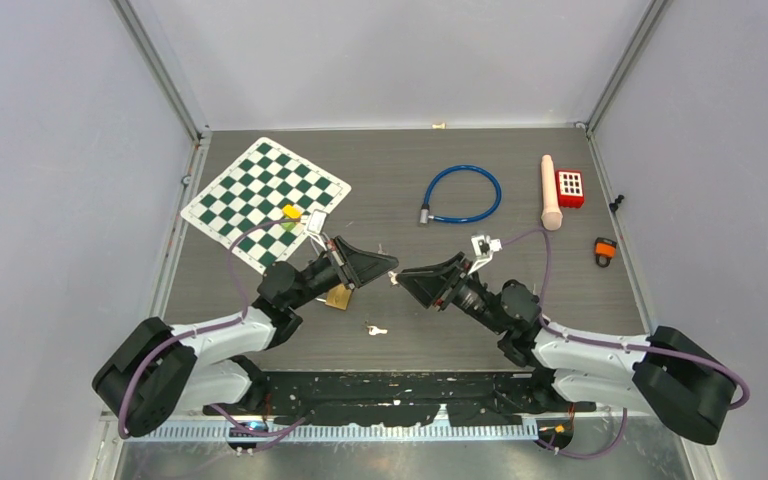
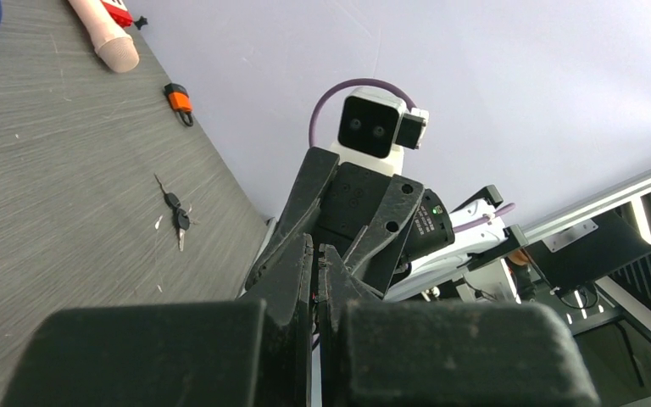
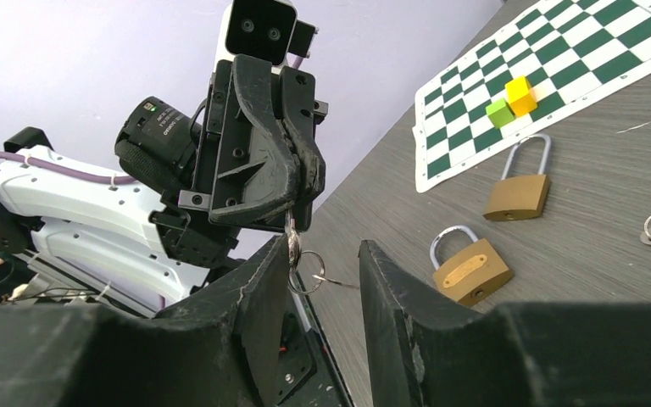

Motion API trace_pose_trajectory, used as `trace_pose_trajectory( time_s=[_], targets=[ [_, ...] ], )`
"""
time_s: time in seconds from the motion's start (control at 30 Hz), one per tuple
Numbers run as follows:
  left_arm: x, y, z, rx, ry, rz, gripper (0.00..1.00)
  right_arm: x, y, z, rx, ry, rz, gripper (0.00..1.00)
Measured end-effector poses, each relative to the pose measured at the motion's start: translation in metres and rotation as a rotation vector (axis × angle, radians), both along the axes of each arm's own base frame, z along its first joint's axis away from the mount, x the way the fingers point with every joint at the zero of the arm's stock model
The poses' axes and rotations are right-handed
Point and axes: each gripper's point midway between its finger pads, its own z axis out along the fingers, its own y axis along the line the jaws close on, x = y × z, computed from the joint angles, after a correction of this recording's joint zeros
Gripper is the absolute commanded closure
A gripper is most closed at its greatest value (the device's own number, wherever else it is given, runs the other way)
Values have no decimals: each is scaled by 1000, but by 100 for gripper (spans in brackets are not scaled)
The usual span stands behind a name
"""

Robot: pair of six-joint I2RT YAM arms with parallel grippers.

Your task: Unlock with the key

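Brass padlocks (image 3: 472, 270): two;
Small orange lock (image 1: 605, 248): one;
Blue cable loop (image 1: 462, 194): one;
Key sets (image 1: 375, 329): three;
Chequered mat (image 1: 260, 190): one;
Small cubes (image 3: 520, 93): two, one yellow, one green;
Beige rod (image 1: 551, 192): one;
Red keypad block (image 1: 569, 187): one;
Robot arms (image 1: 210, 340): two

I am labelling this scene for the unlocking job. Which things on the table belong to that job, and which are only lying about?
For the job: key pinched in the left tool; near brass padlock; far brass padlock; perhaps the spare keys.

Lying about: chessboard mat, yellow cube, green cube, blue cable loop, beige cylinder, red block, small orange lock.
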Motion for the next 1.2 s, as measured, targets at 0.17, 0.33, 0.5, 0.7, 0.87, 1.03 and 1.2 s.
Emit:
trace_pose_trajectory(
  time_s=[0.17,0.33,0.5,0.7,0.87,1.03,1.2],
  targets=[
    [-1,0,2,-5,-7,-3,100,-1,6,1,17,8,29,66],
    [-2,0,3,-6,-10,-7,100,-4,10,3,40,15,60,72],
    [-3,1,5,-12,-16,-8,100,-6,13,8,64,11,81,77],
    [-3,1,6,-12,-17,-9,100,-8,14,12,84,8,96,89],
    [-4,1,6,-12,-18,-12,100,-9,15,12,88,12,102,95],
    [-5,1,8,-21,-22,-17,100,-9,15,14,94,6,104,95],
    [-5,1,10,-33,-7,-22,100,-7,14,15,97,-3,102,95]
  ],
)
